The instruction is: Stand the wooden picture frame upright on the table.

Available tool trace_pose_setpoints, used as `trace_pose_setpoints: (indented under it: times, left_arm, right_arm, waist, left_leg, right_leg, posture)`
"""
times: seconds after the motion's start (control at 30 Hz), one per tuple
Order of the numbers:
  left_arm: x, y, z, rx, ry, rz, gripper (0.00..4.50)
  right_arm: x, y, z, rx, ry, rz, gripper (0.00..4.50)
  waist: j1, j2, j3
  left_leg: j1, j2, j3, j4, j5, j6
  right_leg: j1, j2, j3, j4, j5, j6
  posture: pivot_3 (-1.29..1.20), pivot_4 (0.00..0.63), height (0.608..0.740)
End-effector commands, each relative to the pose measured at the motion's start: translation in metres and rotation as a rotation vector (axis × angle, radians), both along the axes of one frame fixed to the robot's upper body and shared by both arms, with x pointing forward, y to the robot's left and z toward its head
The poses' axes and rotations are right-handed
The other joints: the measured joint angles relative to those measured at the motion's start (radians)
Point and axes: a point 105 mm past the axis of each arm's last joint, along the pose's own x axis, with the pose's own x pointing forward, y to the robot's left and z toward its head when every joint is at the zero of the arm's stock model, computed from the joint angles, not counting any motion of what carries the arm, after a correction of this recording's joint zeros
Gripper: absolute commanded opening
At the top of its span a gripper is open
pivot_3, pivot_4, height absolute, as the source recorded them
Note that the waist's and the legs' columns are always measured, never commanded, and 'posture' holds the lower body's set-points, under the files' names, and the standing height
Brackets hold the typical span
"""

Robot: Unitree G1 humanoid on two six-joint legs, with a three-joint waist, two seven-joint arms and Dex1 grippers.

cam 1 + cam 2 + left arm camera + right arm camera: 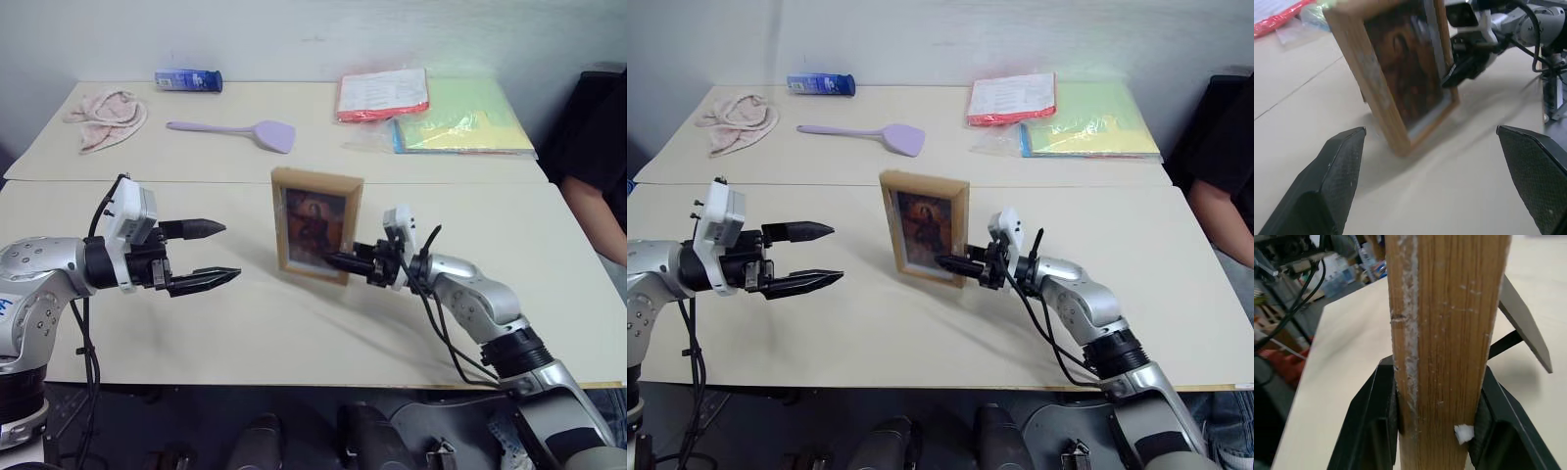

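The wooden picture frame (315,225) stands upright on the pale table (245,333), its dark portrait facing me. My right gripper (335,260) is shut on the frame's lower right edge, and the right wrist view shows both black fingers (1376,421) pressed against the light-wood side (1444,308). Behind that side the easel leg (1525,328) is swung out. My left gripper (230,251) hovers open to the left of the frame, clear of it, with nothing between its fingers. The left wrist view shows the frame (1400,73) a short way ahead of them.
A second table butts against the far edge. It carries a pink cloth (106,117), a blue can (188,80), a lilac spatula (235,130), and red (382,95) and yellow-green folders (460,116). A person's arm (598,206) is at the right edge.
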Motion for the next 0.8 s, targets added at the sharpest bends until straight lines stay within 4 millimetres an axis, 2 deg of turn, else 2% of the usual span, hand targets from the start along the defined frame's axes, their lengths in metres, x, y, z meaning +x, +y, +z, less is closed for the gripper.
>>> trace_pose_setpoints:
  times: [0.03, 0.13, 0.2, 0.3, 0.4, 0.47, 0.57, 0.63, 0.7, 0.8]
  left_arm:
    - [-0.003, 0.003, 0.018, -0.04, -0.032, -0.015, 4.5]
    - [-0.002, 0.003, 0.016, -0.017, -0.038, -0.012, 4.5]
    - [-0.001, 0.002, 0.017, -0.019, -0.034, -0.018, 4.5]
    - [0.001, 0.0, 0.017, -0.021, -0.027, -0.026, 4.5]
    - [0.004, -0.001, 0.012, -0.002, -0.003, -0.045, 4.5]
    - [0.007, -0.001, 0.009, 0.007, 0.003, -0.054, 4.5]
    - [0.01, 0.0, 0.007, 0.021, 0.0, -0.065, 4.5]
    - [0.013, 0.001, 0.008, 0.022, -0.002, -0.067, 4.5]
    - [0.017, 0.002, 0.007, 0.028, -0.013, -0.069, 4.5]
    - [0.023, 0.0, 0.007, 0.028, -0.031, -0.076, 4.5]
  right_arm:
    - [0.003, -0.001, -0.011, 0.023, 0.032, -0.008, 1.27]
    - [0.003, -0.004, -0.024, 0.008, 0.05, -0.02, 1.27]
    - [0.001, -0.01, -0.028, 0.004, 0.057, -0.022, 2.0]
    - [-0.005, -0.019, -0.027, -0.013, 0.04, -0.017, 2.86]
    - [-0.011, -0.043, -0.023, -0.119, -0.014, -0.047, 3.83]
    - [-0.023, -0.076, -0.005, -0.192, -0.036, -0.069, 4.47]
    - [-0.04, -0.112, 0.027, -0.261, -0.084, -0.108, 4.47]
    - [-0.063, -0.138, 0.062, -0.261, -0.08, -0.107, 4.47]
    - [-0.082, -0.148, 0.084, -0.254, -0.064, -0.084, 4.47]
    - [-0.1, -0.147, 0.099, -0.242, -0.047, -0.055, 4.47]
  waist:
    - [-0.002, 0.0, 0.0]
    - [-0.007, 0.0, 0.0]
    - [-0.005, 0.0, 0.0]
    - [-0.001, 0.0, 0.0]
    - [0.0, 0.0, 0.0]
    - [0.006, 0.001, 0.0]
    - [0.014, 0.001, 0.0]
    - [0.011, 0.001, 0.0]
    - [0.012, 0.002, 0.0]
    - [0.007, 0.001, 0.0]
  left_leg:
    - [0.0, 0.0, -0.001, 0.0, 0.0, 0.001]
    - [0.001, 0.0, 0.0, 0.0, 0.0, 0.0]
    - [0.001, 0.0, -0.001, -0.001, 0.0, 0.0]
    - [0.001, 0.0, -0.001, 0.0, 0.0, 0.0]
    - [0.001, -0.001, -0.001, 0.0, 0.0, 0.0]
    - [0.0, -0.001, -0.001, 0.0, 0.0, 0.0]
    - [0.0, -0.001, -0.001, 0.0, 0.0, 0.0]
    - [0.001, 0.0, -0.001, 0.0, -0.002, 0.003]
    - [0.001, 0.0, -0.001, -0.001, -0.002, 0.004]
    - [0.003, 0.001, -0.001, -0.002, -0.003, 0.004]
  right_leg:
    - [0.001, 0.0, -0.001, -0.001, 0.0, 0.0]
    - [0.001, 0.0, -0.001, -0.001, 0.0, 0.0]
    - [0.001, 0.0, -0.001, 0.0, 0.0, 0.0]
    - [0.001, 0.0, -0.002, -0.001, 0.0, 0.0]
    - [0.002, 0.0, -0.002, -0.002, 0.0, 0.0]
    - [0.002, 0.0, -0.002, -0.003, 0.0, 0.0]
    - [0.003, -0.001, -0.003, -0.005, 0.0, 0.001]
    - [0.003, 0.0, -0.002, -0.005, 0.0, 0.001]
    - [0.003, 0.0, -0.002, -0.004, 0.0, 0.001]
    - [0.005, 0.001, -0.002, -0.004, 0.0, 0.0]
  posture:
    - [0.0, 0.15, 0.74]
    - [0.0, 0.15, 0.74]
    - [0.0, 0.15, 0.74]
    - [0.0, 0.15, 0.74]
    - [0.0, 0.15, 0.74]
    - [0.0, 0.15, 0.74]
    - [0.0, 0.15, 0.74]
    - [0.0, 0.15, 0.74]
    - [0.0, 0.15, 0.74]
    - [0.0, 0.15, 0.74]
